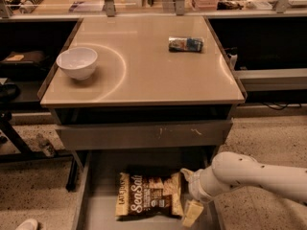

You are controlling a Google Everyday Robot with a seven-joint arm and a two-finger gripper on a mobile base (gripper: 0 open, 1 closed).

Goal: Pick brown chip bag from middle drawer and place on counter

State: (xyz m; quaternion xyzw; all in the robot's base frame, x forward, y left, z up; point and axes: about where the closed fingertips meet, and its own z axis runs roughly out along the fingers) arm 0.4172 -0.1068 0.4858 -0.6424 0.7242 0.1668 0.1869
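**Gripper spread at the bag's right end, grasp not yet made**

The gripper hangs low inside the middle drawer, its two tan fingers held apart, one toward the cabinet and one toward the camera. Between them lies the right end of the brown chip bag. Nothing is pinched yet, and whether the fingers touch the foil cannot be told. The white arm comes in from the right, outside the drawer wall.

The step in hand looks like the grasp. To do it well, the robot should close on the tan crimped end rather than the puffy middle (crinkly foil gives and can slide out), then lift straight up. The bag must pass the closed drawer front above before it swings toward the counter.

The bag lies flat on the drawer floor, about midway between the side walls. Its long axis runs left to right across the drawer, a little tilted. The "Sea Salt" lettering reads upright from the camera, its top toward the cabinet.

On the counter stand a white bowl and a small blue-and-white packet, well apart
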